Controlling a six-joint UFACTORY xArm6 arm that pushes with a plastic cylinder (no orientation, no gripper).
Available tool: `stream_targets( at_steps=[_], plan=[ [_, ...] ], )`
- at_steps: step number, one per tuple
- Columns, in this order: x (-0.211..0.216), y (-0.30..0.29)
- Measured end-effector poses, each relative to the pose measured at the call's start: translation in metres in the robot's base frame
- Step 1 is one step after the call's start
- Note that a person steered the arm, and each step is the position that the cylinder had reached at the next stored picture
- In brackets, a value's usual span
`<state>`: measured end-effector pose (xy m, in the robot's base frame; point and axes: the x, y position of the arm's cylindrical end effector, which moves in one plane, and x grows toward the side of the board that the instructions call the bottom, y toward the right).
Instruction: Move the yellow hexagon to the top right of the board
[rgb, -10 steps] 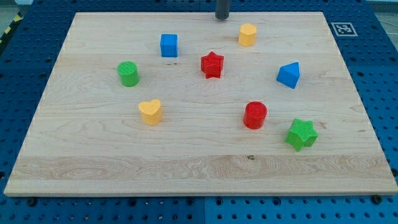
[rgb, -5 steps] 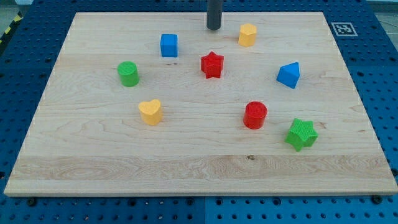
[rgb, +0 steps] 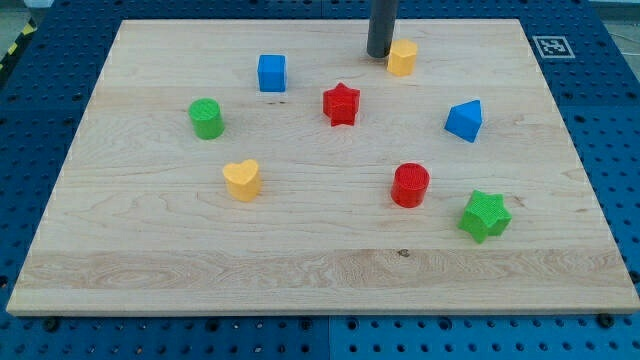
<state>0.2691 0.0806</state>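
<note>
The yellow hexagon (rgb: 402, 57) is sitting near the view's top edge of the wooden board (rgb: 150, 270), somewhat right of the board's middle line and well short of the top right corner. My tip (rgb: 378, 54) is standing just beside the hexagon on the view's left, touching it or very nearly so; the tool is a plain dark rod with nothing to open or close, and it is gripping nothing. Below and to the left of the hexagon, the red star (rgb: 341, 104) is lying apart from both, and the blue cube (rgb: 271, 73) is resting farther left. The blue block (rgb: 464, 121), wedge-like in shape, is sitting to the lower right of the hexagon. Farther down, the red cylinder (rgb: 410, 185) and the green star (rgb: 484, 216) are lying near each other. On the view's left half, the green cylinder (rgb: 206, 118) and the yellow heart (rgb: 241, 180) are resting well apart from the tip. A black-and-white marker tag (rgb: 552, 46) is showing on the blue perforated bench (rgb: 610, 120) beyond the board's top right corner.
</note>
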Motion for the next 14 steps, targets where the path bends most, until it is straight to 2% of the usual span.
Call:
stream_targets(
  at_steps=[2, 6, 10, 12, 14],
  plan=[
    [0.022, 0.011],
    [0.058, 0.096],
    [0.047, 0.097],
    [0.052, 0.129],
    [0.033, 0.13]
  ],
)
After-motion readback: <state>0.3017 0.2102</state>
